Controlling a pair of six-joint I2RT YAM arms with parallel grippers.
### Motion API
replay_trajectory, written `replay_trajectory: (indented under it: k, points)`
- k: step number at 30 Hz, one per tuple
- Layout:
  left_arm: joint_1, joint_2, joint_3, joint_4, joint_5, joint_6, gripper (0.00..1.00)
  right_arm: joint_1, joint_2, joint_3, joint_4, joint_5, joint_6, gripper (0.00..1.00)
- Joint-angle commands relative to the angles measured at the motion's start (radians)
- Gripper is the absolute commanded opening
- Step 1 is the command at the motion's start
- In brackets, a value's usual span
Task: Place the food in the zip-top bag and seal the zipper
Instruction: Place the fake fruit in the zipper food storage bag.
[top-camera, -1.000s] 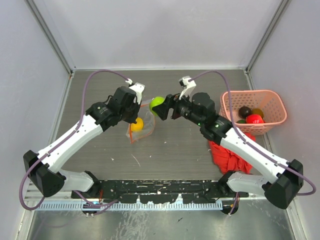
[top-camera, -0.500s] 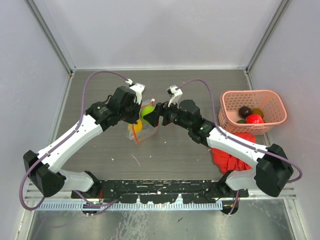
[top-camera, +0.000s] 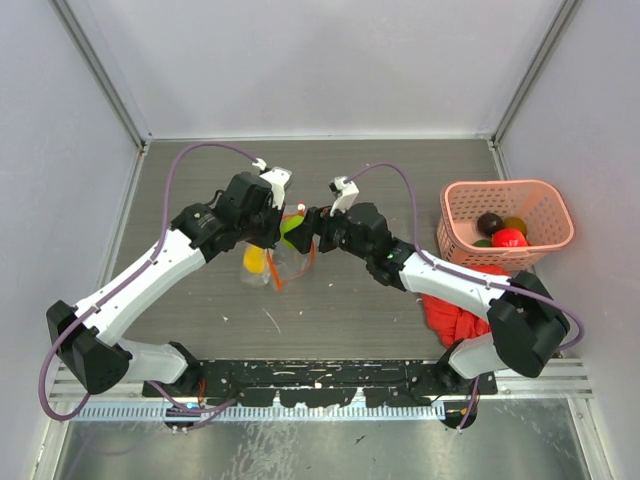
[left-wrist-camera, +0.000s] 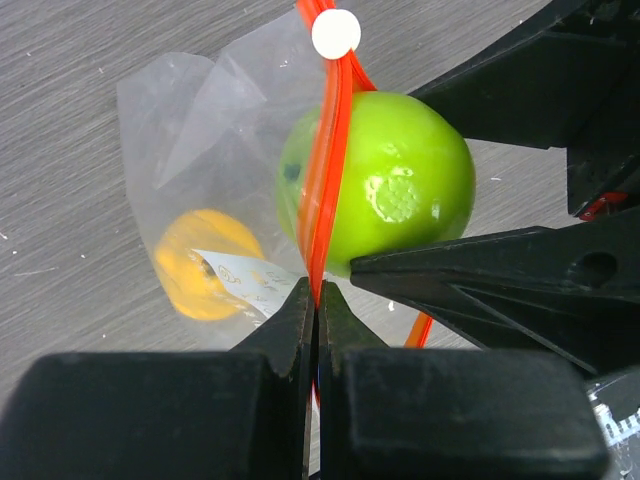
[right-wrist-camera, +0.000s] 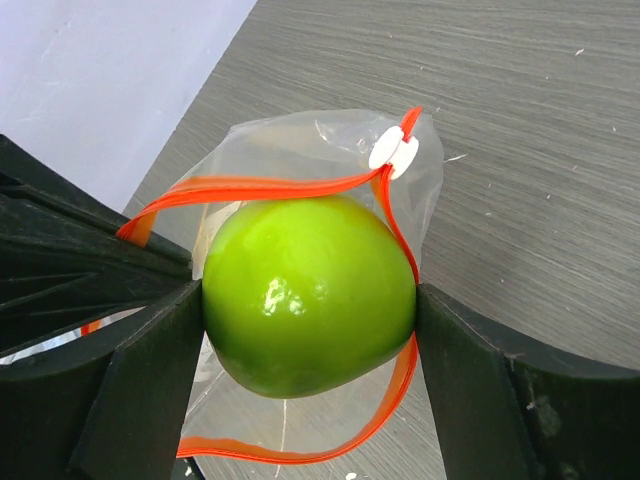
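Observation:
The clear zip-top bag (top-camera: 272, 265) hangs from my left gripper (left-wrist-camera: 317, 295), which is shut on its red-orange zipper (left-wrist-camera: 325, 180). A yellow fruit (left-wrist-camera: 195, 262) lies inside the bag beside the white label (left-wrist-camera: 245, 280). My right gripper (right-wrist-camera: 308, 305) is shut on a green fruit (right-wrist-camera: 305, 295), held in the bag's open mouth with the zipper (right-wrist-camera: 270, 185) looping round it. The white slider (right-wrist-camera: 393, 150) sits at the far end of the strip. In the top view both grippers meet over the bag, with the green fruit (top-camera: 292, 226) between them.
A pink lattice basket (top-camera: 505, 186) at the right holds a dark brown fruit (top-camera: 489, 222), an olive-green one (top-camera: 515, 224) and a red one (top-camera: 510, 239). A red cloth (top-camera: 455, 305) lies below the basket, under my right arm. Walls close in the table at left, back and right.
My right gripper has carried the green fruit leftward into the bag's mouth. The bag and its yellow fruit have swung a little to the left. My left gripper stays shut on the zipper.

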Motion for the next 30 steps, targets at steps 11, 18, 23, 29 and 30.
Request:
replay_trajectory:
  k: [11,18,23,29,30]
  points:
    - [0.031,-0.014,0.041,0.050,0.017,-0.050,0.00,0.050,-0.008,0.001,0.097,-0.076,-0.036,0.67]
    - [0.042,-0.021,0.038,0.055,0.032,-0.053,0.00,0.100,-0.010,-0.050,0.143,-0.083,-0.113,0.63]
    - [0.043,-0.013,0.039,0.057,0.065,-0.054,0.00,0.131,0.002,-0.026,0.142,-0.039,-0.154,0.63]
    - [0.043,-0.016,0.040,0.058,0.082,-0.054,0.00,0.135,0.022,-0.008,0.131,0.082,-0.157,0.70]
    - [0.043,-0.016,0.040,0.059,0.086,-0.054,0.00,0.134,0.028,-0.005,0.130,0.098,-0.157,0.72]
